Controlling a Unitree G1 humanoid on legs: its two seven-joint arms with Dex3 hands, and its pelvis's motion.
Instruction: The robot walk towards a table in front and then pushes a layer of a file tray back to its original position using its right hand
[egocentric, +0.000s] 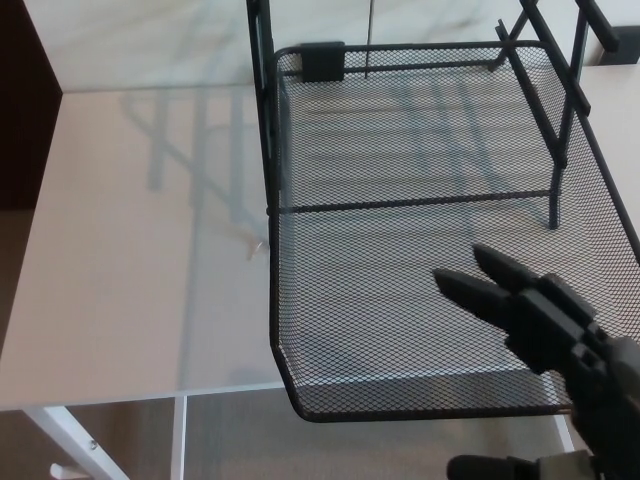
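**Clerk:** Item one, nearest you: your right hand (535, 315), black, coming in from the lower right. What do you log for its fingers?

**Checker:** You log two fingers (470, 290) stretched forward, side by side with a narrow gap between them, holding nothing. They lie over the mesh floor of the tray layer; you cannot tell from this view whether they touch it. A thumb-like tip shows at the bottom edge, apart from the fingers. Your left hand does not show.

**Clerk:** Item two?

**Checker:** The pulled-out layer (400, 300) of the black wire-mesh file tray. You see its rounded front rim hanging past the near edge of the table, over the floor. A thin crossbar (410, 204) runs across it halfway back.

**Clerk:** Item three, behind that?

**Checker:** The tray's frame (262, 100): a dark upright at the left, slanted struts at the right rear, and a small black block (322, 62) at the far left corner of the layer.

**Clerk:** Last?

**Checker:** The white table (130, 250) bearing it all, with a white leg showing at the lower left.
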